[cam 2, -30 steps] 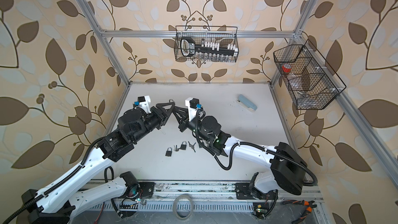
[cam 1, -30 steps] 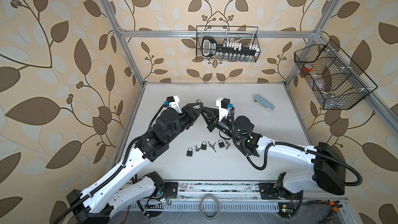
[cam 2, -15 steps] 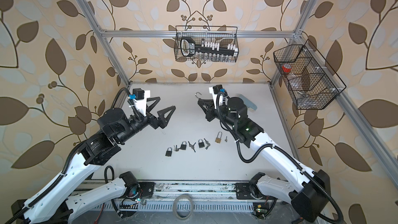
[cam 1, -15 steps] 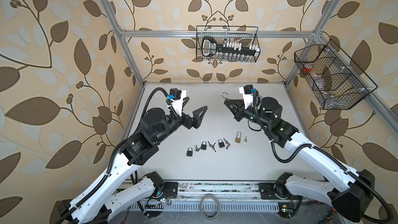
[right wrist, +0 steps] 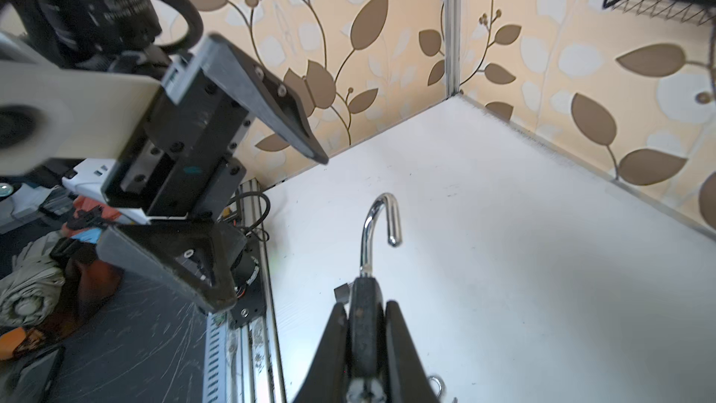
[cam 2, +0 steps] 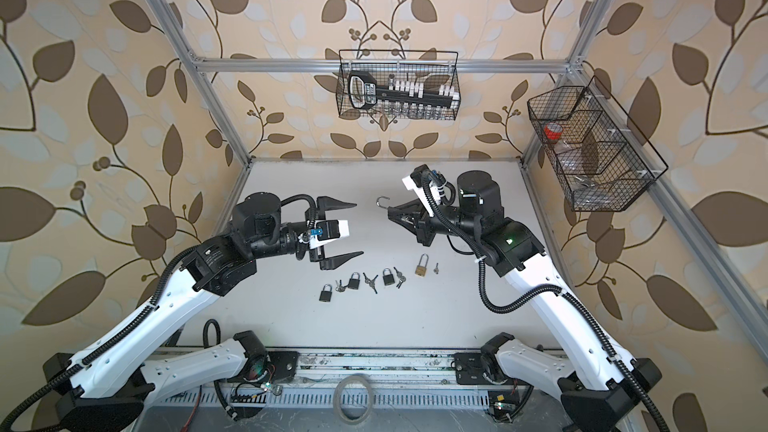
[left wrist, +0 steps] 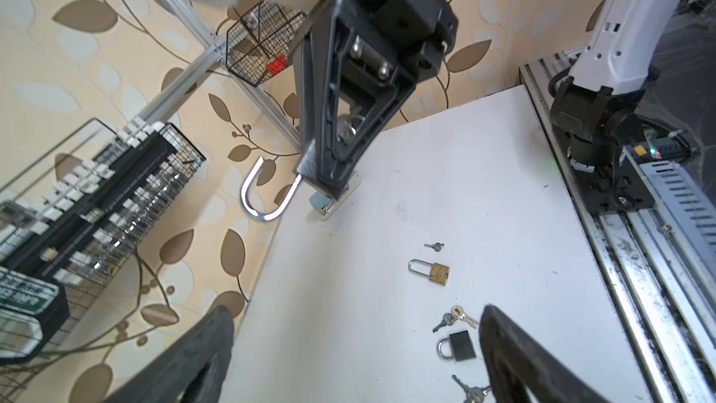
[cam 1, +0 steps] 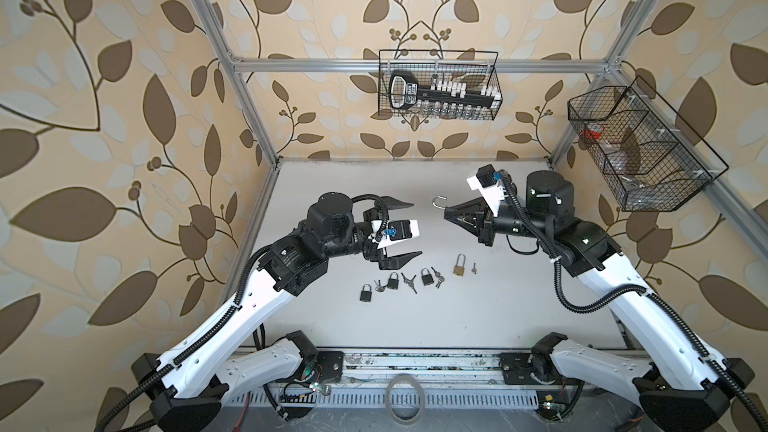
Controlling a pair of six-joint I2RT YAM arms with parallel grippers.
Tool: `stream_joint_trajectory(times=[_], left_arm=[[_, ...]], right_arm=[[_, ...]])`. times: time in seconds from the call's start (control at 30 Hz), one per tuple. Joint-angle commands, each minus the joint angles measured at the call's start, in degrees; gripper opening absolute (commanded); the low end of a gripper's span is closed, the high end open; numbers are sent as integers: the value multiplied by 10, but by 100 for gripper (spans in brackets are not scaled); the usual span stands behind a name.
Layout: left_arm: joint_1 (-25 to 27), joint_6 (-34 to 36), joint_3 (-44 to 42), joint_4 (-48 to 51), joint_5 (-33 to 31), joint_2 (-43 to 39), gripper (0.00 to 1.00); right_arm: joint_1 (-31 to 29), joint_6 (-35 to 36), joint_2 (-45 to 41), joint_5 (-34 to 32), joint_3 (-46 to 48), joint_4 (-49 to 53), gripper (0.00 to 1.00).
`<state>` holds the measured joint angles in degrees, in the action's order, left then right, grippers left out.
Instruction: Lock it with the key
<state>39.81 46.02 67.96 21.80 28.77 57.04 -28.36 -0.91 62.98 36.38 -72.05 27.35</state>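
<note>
My right gripper (cam 1: pixel 448 214) (right wrist: pixel 363 329) is shut on a black padlock (right wrist: pixel 362 315), held above the table. Its silver shackle (cam 1: pixel 438 201) (cam 2: pixel 381 201) (left wrist: pixel 259 203) (right wrist: pixel 381 219) stands open, pointing towards the left arm. A bit of silver metal with a ring (right wrist: pixel 436 381) shows at the lock's base; I cannot tell whether it is a key. My left gripper (cam 1: pixel 415 228) (cam 2: pixel 358 228) (left wrist: pixel 356 317) is wide open and empty, a short way left of the shackle. Below lie three black padlocks (cam 1: pixel 392 280) with keys (cam 1: pixel 409 282).
A brass padlock (cam 1: pixel 459 265) (left wrist: pixel 434 273) and a small key (cam 1: pixel 473 268) lie right of the black ones. A pale blue block (left wrist: pixel 319 203) sits at the back. Wire baskets hang on the back wall (cam 1: pixel 438 85) and right wall (cam 1: pixel 640 147). A tape roll (cam 1: pixel 405 398) lies at the front.
The grippers met mid-table a second ago and have pulled apart. The left opened wide and moved slightly right. The right moved back right with the padlock, uncovering the brass padlock.
</note>
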Motion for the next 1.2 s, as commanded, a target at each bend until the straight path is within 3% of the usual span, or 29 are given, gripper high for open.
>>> stream_joint_trajectory(times=[0.0, 0.23, 1.17], left_arm=[[4, 72, 36, -18, 83, -1, 96], [4, 63, 43, -19, 154, 10, 93], [4, 55, 57, -25, 151, 62, 87]], right_arm=[[1, 20, 3, 44, -15, 23, 0], [1, 11, 8, 66, -15, 17, 0], [-6, 12, -9, 127, 0, -22, 0]])
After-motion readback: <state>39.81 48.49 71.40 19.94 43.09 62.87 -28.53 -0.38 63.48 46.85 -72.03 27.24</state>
